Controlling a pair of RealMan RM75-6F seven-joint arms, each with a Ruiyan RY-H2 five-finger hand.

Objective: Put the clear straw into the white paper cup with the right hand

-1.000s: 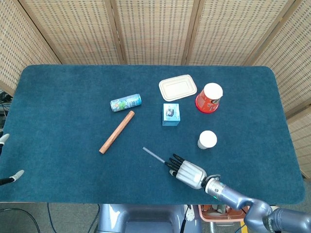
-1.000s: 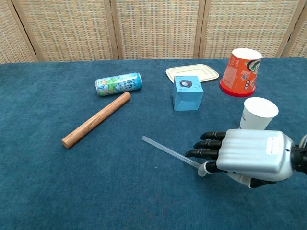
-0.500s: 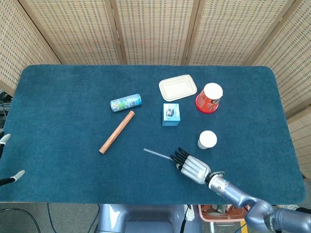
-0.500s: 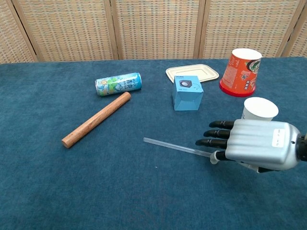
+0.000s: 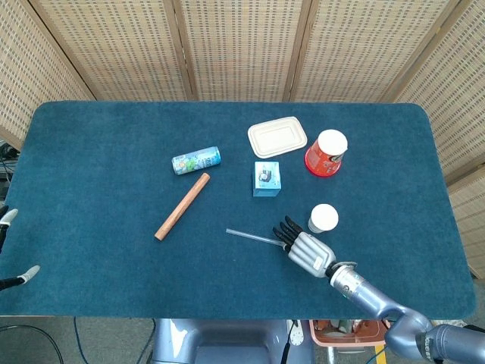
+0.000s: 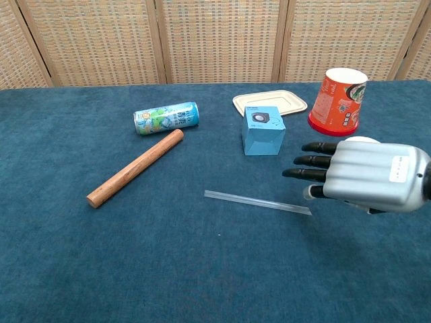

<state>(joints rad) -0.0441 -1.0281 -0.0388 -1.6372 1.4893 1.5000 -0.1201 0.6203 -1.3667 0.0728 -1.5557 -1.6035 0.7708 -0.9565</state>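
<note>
The clear straw (image 5: 254, 238) (image 6: 257, 202) lies flat on the blue table cover, pointing left to right. My right hand (image 5: 305, 248) (image 6: 367, 176) hovers at its right end with fingers stretched out and apart, back of the hand up. The straw's tip sits just below the index fingertip, and I see no grip on it. The white paper cup (image 5: 323, 218) stands upright right behind the hand; in the chest view only a sliver of its rim (image 6: 363, 139) shows. At the left edge of the head view, only small tips of my left hand (image 5: 17, 279) show.
A blue box (image 5: 267, 179) (image 6: 263, 130), a red cup (image 5: 326, 153) (image 6: 339, 101) and a white lidded tray (image 5: 277, 136) (image 6: 269, 103) stand beyond the hand. A wooden rod (image 5: 183, 205) (image 6: 135, 167) and a drink can (image 5: 195, 160) (image 6: 166, 118) lie to the left.
My right hand moved right and away toward the white cup and rose. The straw's right end swung with it, then ended up just under the index fingertip, apart from the fingers.
</note>
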